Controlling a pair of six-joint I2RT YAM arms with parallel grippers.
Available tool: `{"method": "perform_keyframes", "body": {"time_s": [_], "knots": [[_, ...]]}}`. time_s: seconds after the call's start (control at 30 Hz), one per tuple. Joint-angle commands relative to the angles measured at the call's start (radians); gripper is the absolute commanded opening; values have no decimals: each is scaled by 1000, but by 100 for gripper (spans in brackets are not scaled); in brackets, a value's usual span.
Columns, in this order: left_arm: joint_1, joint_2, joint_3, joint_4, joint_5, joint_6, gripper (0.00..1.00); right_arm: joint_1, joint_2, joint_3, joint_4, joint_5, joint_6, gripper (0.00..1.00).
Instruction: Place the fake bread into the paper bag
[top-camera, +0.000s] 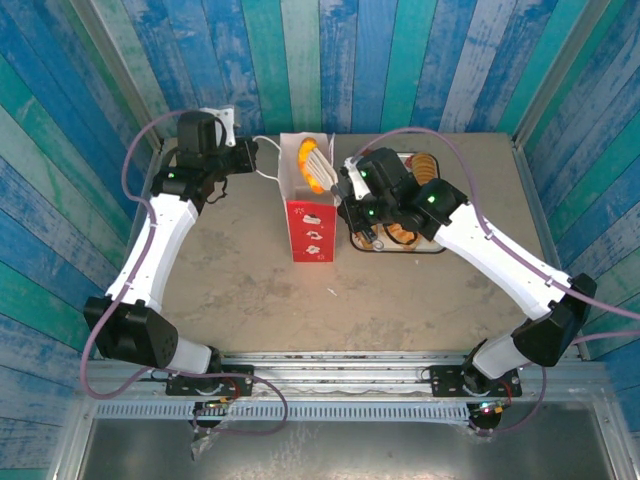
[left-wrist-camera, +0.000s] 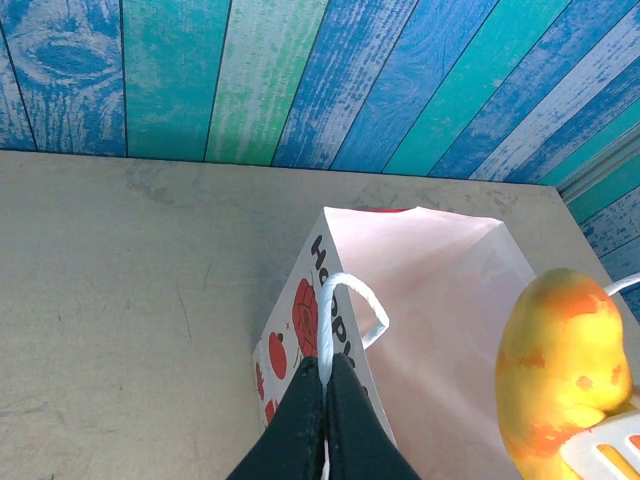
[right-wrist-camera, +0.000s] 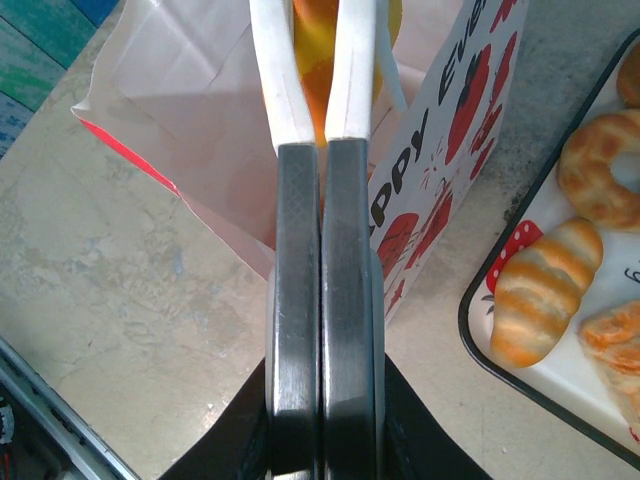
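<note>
Findings at this moment:

1. The tall narrow paper bag, white above and red with white marks below (top-camera: 309, 215), stands upright at the far middle of the grey table (top-camera: 240, 290), mouth open.
2. The left jaws are closed tight on the bag's thin white loop handle (left-wrist-camera: 327, 325), on the bag's left side. The cord bows loosely from the jaws to the rim.
3. The right jaws, black, hold metal tongs with long white tips, clamped on a glossy yellow-orange toy pastry (left-wrist-camera: 560, 370). I see the pastry at the bag's open mouth, towards its right wall. I cannot tell whether it has passed below the rim.
4. Just right of the bag lies a white tray with a black rim and strawberry prints (right-wrist-camera: 480, 325). On it I see a golden ring doughnut (right-wrist-camera: 605, 170), a striped roll (right-wrist-camera: 545, 290) and a flaky piece at the frame edge (right-wrist-camera: 620, 350).
5. Obstructions: in the top view the right arm (top-camera: 500, 250) covers much of the tray. In the right wrist view the white tips hide most of the held pastry. The bag's printed right wall stands between that pastry and the tray.
6. Blue and green painted planks (left-wrist-camera: 300, 70) close off the far side.
</note>
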Motion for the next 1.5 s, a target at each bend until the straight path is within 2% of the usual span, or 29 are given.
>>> {"method": "perform_keyframes", "body": {"time_s": [0.0, 0.33, 0.53, 1.23, 1.47], "knots": [[4, -65, -14, 15, 10, 9, 0, 7, -38, 33, 31, 6, -6, 6], [4, -73, -27, 24, 17, 11, 0, 6, -15, 87, 29, -3, -18, 6], [4, -77, -38, 32, 19, 7, 0, 7, -11, 141, -31, 6, -51, 6], [3, -87, -37, 12, 16, 21, 0, 6, 27, 78, -103, -32, -84, 7], [4, -92, -36, 12, 17, 18, 0, 6, 22, 55, -108, -37, -88, 12]]}}
